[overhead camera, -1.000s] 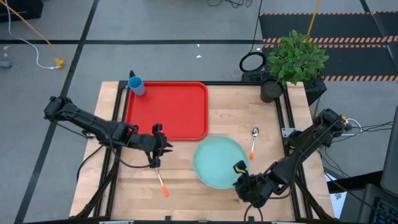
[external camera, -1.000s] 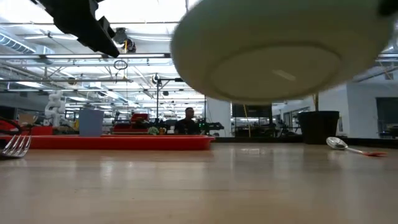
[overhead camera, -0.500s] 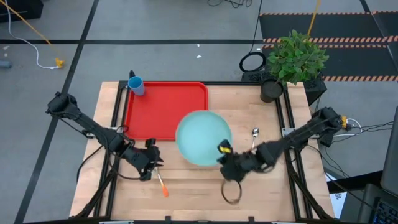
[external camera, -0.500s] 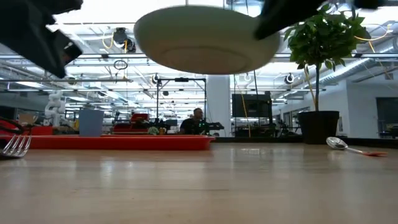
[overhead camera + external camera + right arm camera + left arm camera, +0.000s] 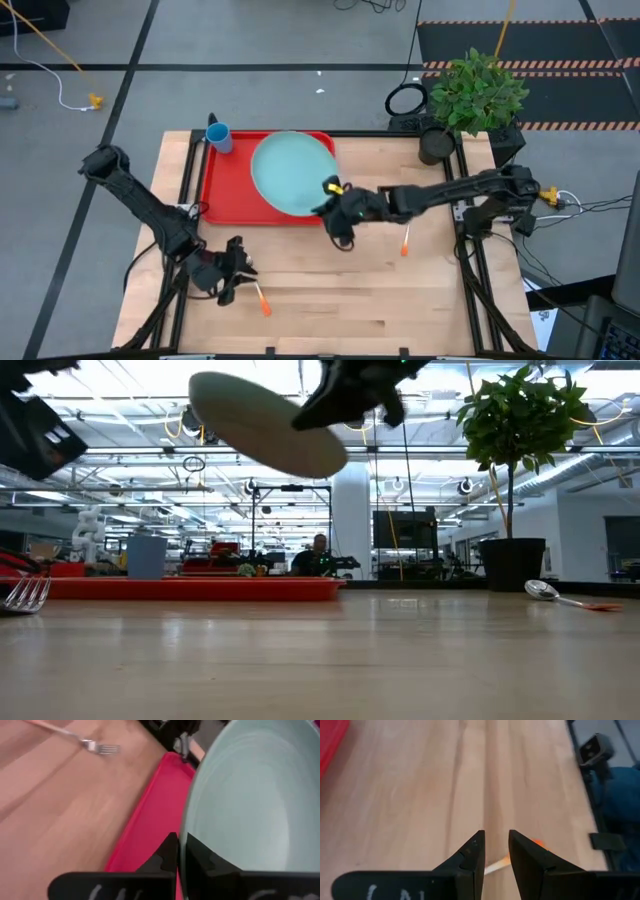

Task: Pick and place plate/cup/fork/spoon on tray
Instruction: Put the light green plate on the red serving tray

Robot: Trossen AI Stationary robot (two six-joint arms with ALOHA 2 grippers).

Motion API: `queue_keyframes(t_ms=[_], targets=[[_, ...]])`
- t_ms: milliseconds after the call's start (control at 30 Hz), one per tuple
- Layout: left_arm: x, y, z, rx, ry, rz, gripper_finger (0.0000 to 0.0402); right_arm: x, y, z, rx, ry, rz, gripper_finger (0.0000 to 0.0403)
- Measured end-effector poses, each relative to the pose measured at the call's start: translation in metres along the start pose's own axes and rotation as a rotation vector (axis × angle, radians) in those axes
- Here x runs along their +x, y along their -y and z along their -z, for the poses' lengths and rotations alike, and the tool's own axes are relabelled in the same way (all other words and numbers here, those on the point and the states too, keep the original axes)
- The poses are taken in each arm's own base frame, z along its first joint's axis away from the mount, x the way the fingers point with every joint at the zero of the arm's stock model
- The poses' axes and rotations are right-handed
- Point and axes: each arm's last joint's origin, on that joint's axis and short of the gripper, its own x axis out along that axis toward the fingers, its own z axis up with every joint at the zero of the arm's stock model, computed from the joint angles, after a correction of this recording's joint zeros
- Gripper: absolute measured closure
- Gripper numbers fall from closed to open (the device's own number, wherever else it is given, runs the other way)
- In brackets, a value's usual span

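Note:
The pale turquoise plate (image 5: pixel 291 172) hangs tilted over the red tray (image 5: pixel 225 195), held by my right gripper (image 5: pixel 335 205); it also shows in the low view (image 5: pixel 265 422). The blue cup (image 5: pixel 219 137) stands at the tray's far left corner. The fork (image 5: pixel 262 299) lies flat on the wood near the front, and my left gripper (image 5: pixel 233 279) hovers open right by its tine end, the fork's handle (image 5: pixel 536 844) just beyond the fingers. The spoon (image 5: pixel 405 240) lies flat on the table right of the tray, partly under the right arm. My right gripper pinches the plate's rim (image 5: pixel 184 845) on its near right side, one finger on the upper face and one under it. The fingers come roughly level from the table's right. The plate is lifted clear above the tray and tilted.
A potted plant (image 5: pixel 475 95) stands at the table's far right corner. Bare wood lies between the fork and the spoon (image 5: pixel 340 290). A person (image 5: pixel 320 552) sits in the room far behind the table.
My right gripper has carried the plate from the table's near middle toward the far left, up and over the red tray, and the plate has tipped. My left gripper has drawn back from the tray's near edge toward the near edge, to the fork.

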Motion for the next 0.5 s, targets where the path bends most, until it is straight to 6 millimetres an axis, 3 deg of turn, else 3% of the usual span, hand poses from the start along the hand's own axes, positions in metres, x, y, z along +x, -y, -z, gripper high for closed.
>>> queue_keyframes(t_ms=[233, 500], targets=[[-0.007, 0.012, 0.009, -0.015, 0.02, 0.024, 0.0314, 0.041, 0.01, 0.015, -0.021, 0.057, 0.102, 0.0403], [-0.008, 0.015, 0.01, -0.006, 0.045, 0.024, 0.0314, 0.097, 0.025, 0.02, 0.1, 0.082, 0.063, 0.0403]])
